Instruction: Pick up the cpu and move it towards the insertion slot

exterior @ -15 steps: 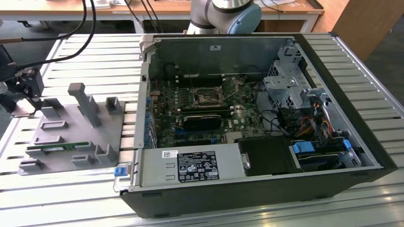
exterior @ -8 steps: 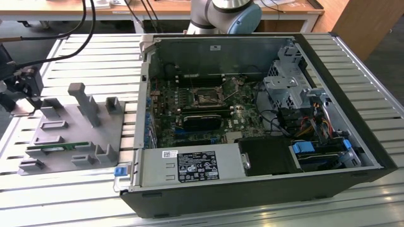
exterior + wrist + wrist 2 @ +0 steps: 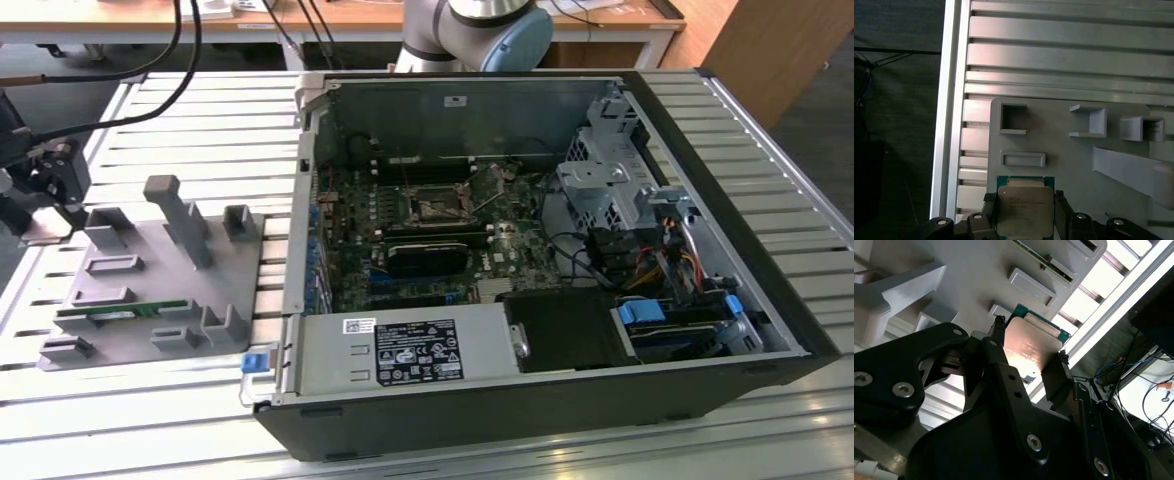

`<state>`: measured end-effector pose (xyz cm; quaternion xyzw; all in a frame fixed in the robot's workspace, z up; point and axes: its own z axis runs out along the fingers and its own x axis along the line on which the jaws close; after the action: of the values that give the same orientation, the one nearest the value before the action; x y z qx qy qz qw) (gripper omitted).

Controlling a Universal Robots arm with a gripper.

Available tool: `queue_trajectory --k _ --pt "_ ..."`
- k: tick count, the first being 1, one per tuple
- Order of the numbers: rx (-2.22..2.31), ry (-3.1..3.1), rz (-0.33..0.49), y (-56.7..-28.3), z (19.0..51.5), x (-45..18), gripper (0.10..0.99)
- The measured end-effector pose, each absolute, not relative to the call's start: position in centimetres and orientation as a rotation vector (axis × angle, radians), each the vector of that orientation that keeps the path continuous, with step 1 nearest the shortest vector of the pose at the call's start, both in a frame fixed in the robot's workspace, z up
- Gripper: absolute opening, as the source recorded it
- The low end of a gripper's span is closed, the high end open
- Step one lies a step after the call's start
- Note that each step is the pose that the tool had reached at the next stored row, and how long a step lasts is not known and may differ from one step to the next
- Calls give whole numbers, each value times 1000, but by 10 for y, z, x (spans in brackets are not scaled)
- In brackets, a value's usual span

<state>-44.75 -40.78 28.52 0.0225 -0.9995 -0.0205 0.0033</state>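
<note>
Gripper (image 3: 40,212) at the exterior view's far left, low beside the grey tray (image 3: 174,290), at the tray's edge toward that view's left, with dark wrist hardware stacked above it. The arm's base (image 3: 481,25) stands beyond the open computer case (image 3: 534,300), at the top of that view.

In both wrist views you see the fingers clamped on the cpu (image 3: 1024,210). One dark finger (image 3: 988,207) presses each of two opposite edges, and the silvery top faces the first wrist view squarely. In the second wrist view the cpu (image 3: 1029,347) appears aslant between the fingers of the gripper (image 3: 1031,342), its green rim showing along the far edge. You cannot tell from either view whether the chip is clear of the tray surface.

The first wrist view gives you the tray around the chip: a shallow rectangular recess (image 3: 1023,159) just beyond it, a square pocket (image 3: 1013,118) farther on, and the slatted table (image 3: 1064,55) past the tray's edge.

The exterior view gives you the insertion slot (image 3: 434,208), on the motherboard inside the case, well apart from the gripper toward that view's right. A green memory stick (image 3: 120,313) lies in the tray.
</note>
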Motion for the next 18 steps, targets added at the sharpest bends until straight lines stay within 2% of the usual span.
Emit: queue_trajectory --k 18 --pt "71 -3134 -64 -408 289 -448 541"
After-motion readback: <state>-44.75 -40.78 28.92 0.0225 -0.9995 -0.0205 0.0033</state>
